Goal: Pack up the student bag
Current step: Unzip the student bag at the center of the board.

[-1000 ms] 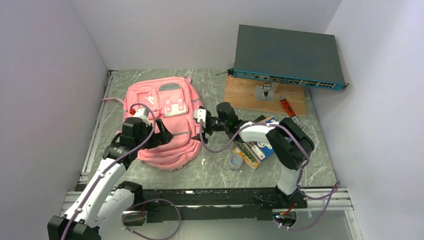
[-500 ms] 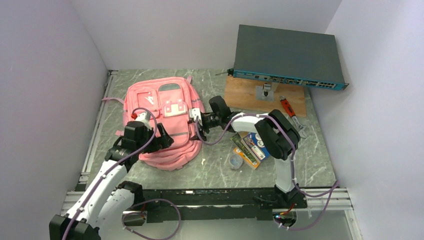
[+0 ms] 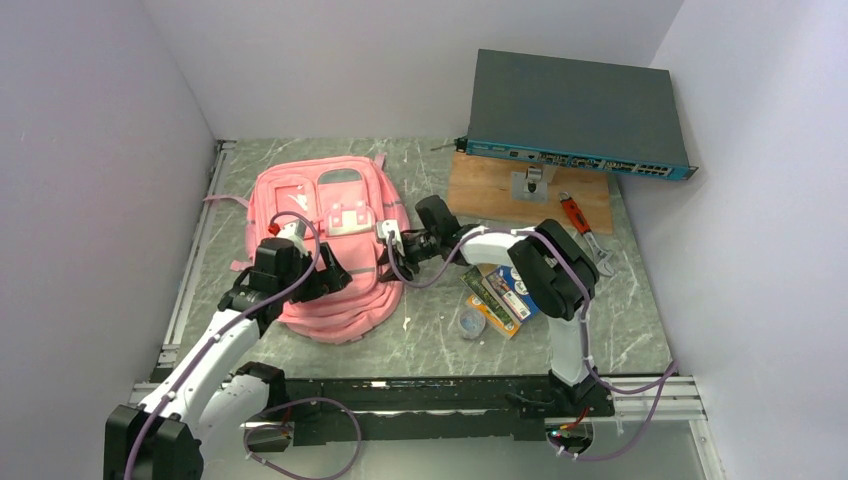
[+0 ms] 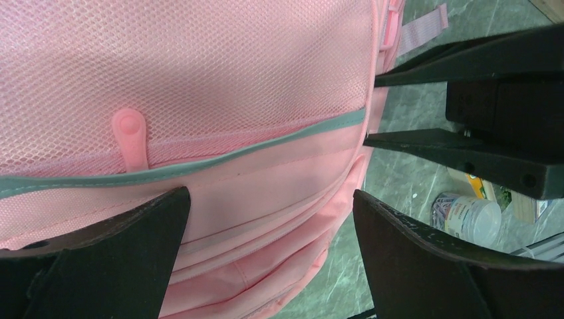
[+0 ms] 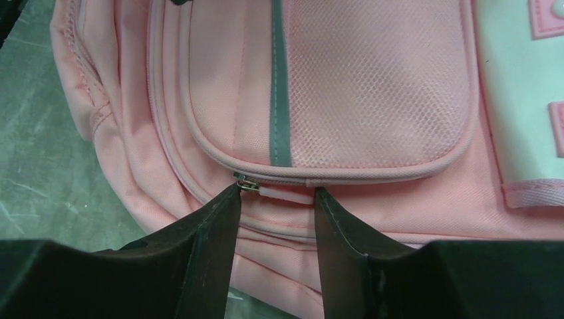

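Observation:
The student bag (image 3: 330, 200) is a pink backpack lying flat at the table's left-centre, front pockets up. My left gripper (image 3: 335, 275) hovers over its lower front, jaws wide open (image 4: 269, 196) above the pink fabric (image 4: 199, 80) and gripping nothing. My right gripper (image 3: 385, 240) is at the bag's right side. In the right wrist view its jaws (image 5: 277, 191) stand narrowed on either side of a white zipper pull (image 5: 286, 193) below a mesh pocket (image 5: 372, 86). One fingertip (image 5: 233, 199) touches the metal slider, and a gap still shows between the fingers.
A dark network switch (image 3: 575, 110) rests on a wooden board (image 3: 490, 190) at the back right, with a red wrench (image 3: 575, 212) beside it. Flat boxes (image 3: 505, 295) and a small jar (image 3: 470, 322) lie right of the bag. Walls enclose three sides.
My right gripper has moved down at the bag's right side and its jaws have narrowed around the zipper pull. The left arm has shifted slightly further over the bag.

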Robot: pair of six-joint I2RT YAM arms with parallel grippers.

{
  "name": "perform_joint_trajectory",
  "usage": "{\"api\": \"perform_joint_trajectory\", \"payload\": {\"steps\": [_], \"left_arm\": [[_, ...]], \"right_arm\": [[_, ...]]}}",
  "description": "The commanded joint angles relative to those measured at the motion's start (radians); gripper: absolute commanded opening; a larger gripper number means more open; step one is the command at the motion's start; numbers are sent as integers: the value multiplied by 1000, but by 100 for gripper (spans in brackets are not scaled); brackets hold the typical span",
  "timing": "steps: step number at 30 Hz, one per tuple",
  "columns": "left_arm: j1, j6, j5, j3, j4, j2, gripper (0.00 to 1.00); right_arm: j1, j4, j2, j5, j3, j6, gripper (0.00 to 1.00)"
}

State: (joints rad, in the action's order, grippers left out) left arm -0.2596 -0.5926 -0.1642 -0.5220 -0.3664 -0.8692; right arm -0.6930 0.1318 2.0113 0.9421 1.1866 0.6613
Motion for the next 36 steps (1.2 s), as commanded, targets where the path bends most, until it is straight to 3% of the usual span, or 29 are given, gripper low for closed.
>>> {"api": "perform_joint_trajectory", "payload": {"steps": [1,9,14,16,22,26,32,36], "left_arm": [[-4,-9,-11,-4,41,-12,98],[-4,12,11,-48,-13,8,99],[-3,22,13,-86,-64,30,99],[-4,30,16,-101,-76,30,99],[-1,44,24,-134,-111,26,99],[27,47,17,-144,-136,46,100],[164,55,-91,-163,-171,41,100],[254,63,-72,-181,-206,30,98]], "right_arm": [[-51,58,-79,-23,-83,-67,44],[-196,277,-197,-367,-272,-192,41],[-257,361,-219,-568,-323,-318,34],[-275,387,-219,-598,-337,-345,36],[-303,546,-207,-694,-406,-330,55],[-324,658,-192,-760,-451,-292,46],[-355,806,-145,-770,-507,-259,43],[-363,840,-91,-806,-484,-265,41]]}}
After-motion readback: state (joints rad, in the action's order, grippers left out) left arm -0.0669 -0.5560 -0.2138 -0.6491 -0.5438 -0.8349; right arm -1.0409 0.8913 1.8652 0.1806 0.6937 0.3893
